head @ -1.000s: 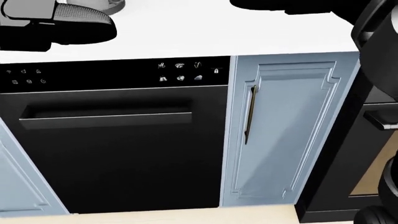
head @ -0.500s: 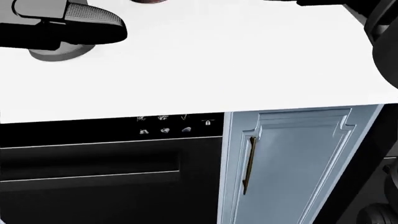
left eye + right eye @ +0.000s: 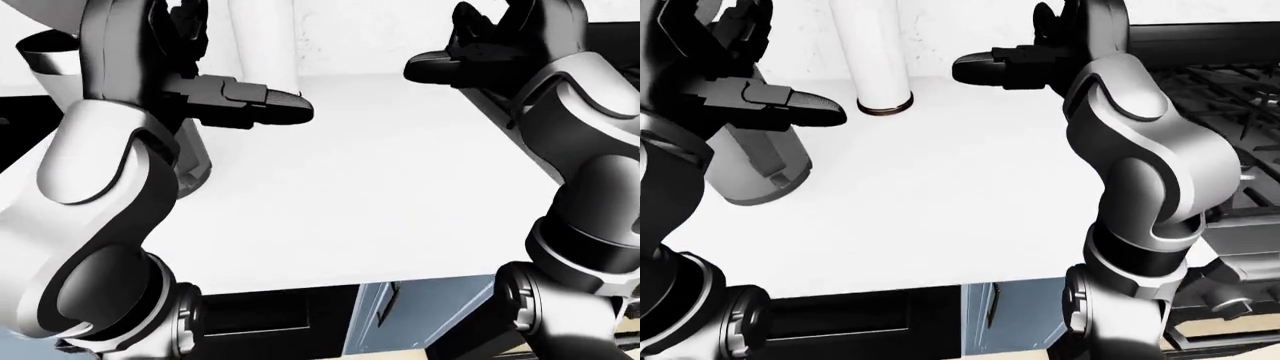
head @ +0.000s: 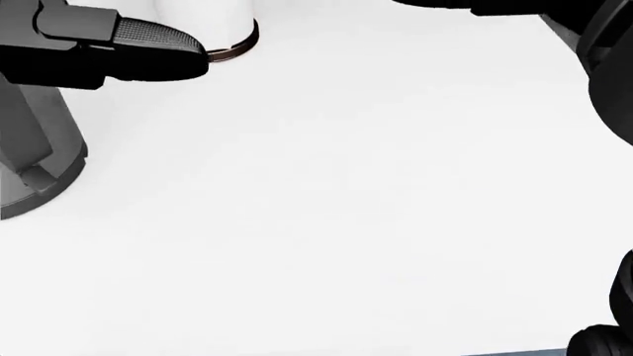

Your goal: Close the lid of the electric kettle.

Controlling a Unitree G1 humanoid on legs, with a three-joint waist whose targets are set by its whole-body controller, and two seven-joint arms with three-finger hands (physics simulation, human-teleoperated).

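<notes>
Your table (image 3: 940, 195) fills most of every view as a plain white top. Under its near edge in the right-eye view sit a black appliance panel (image 3: 840, 322) and a pale blue door (image 3: 1015, 315), and a dark stove (image 3: 1220, 82) runs along the right side.

Your two arms frame the scene. The left hand (image 3: 770, 101) comes in from the left, raised above the table, with one long dark finger stretched out toward the right. You cannot tell from these views whether its fingers (image 4: 148, 44) are spread or closed, since only that one shows clearly. The right hand (image 3: 1015, 64) is held up at the top of the right-eye view, its dark fingers pointing left and closed on nothing; how far apart they stand is not clear either.

The kettle (image 3: 755, 169) is the grey body standing on the table at the left, directly below and partly behind your left hand. Its lower body and base show, and so do its open top rim and lid at the upper left of the left-eye view; the lid is raised. The outstretched left finger sits above the kettle, apart from the visible body.

A white cylinder (image 3: 875, 56) with a dark ring at its foot stands just right of the kettle, toward the top.
</notes>
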